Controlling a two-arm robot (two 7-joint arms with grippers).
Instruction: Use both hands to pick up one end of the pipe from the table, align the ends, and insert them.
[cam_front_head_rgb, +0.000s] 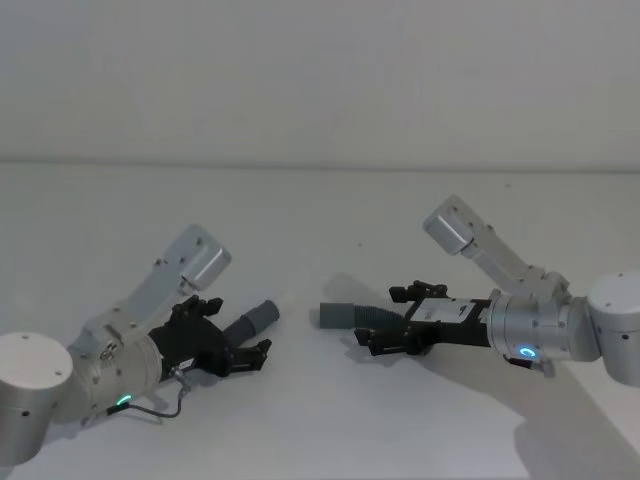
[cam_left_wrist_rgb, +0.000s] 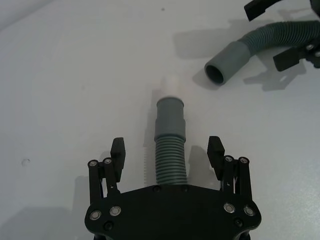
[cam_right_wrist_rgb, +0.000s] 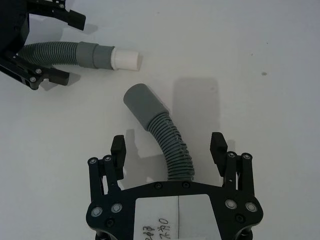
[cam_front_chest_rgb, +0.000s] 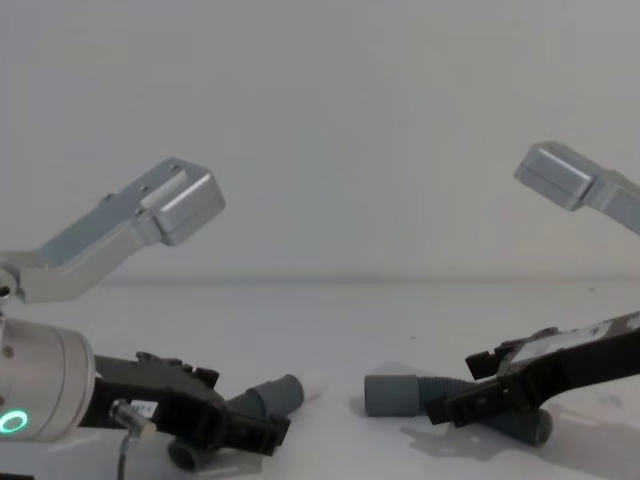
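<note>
Head view: left tool (cam_front_head_rgb: 238, 328) gapes astride ribbed grey hose (cam_front_head_rgb: 255, 318); right tool (cam_front_head_rgb: 385, 317) likewise, smooth-cuffed hose (cam_front_head_rgb: 345, 315).

Left hose piece (cam_left_wrist_rgb: 170, 120): rear end hidden under left gripper (cam_left_wrist_rgb: 166, 145) body. Right hose piece (cam_right_wrist_rgb: 146, 106): same, under right gripper (cam_right_wrist_rgb: 168, 144). White label (cam_right_wrist_rgb: 175, 220) cut by frame edge, writing unreadable.

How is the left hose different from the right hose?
The left hose has a white tip poking out of its end; the right hose ends in a hollow open mouth. The left hose's collar is stepped; the right hose's collar is plain. Both are grey and ribbed, lying on the table, each between an open pincer's fingers: left pincer, right pincer.
</note>
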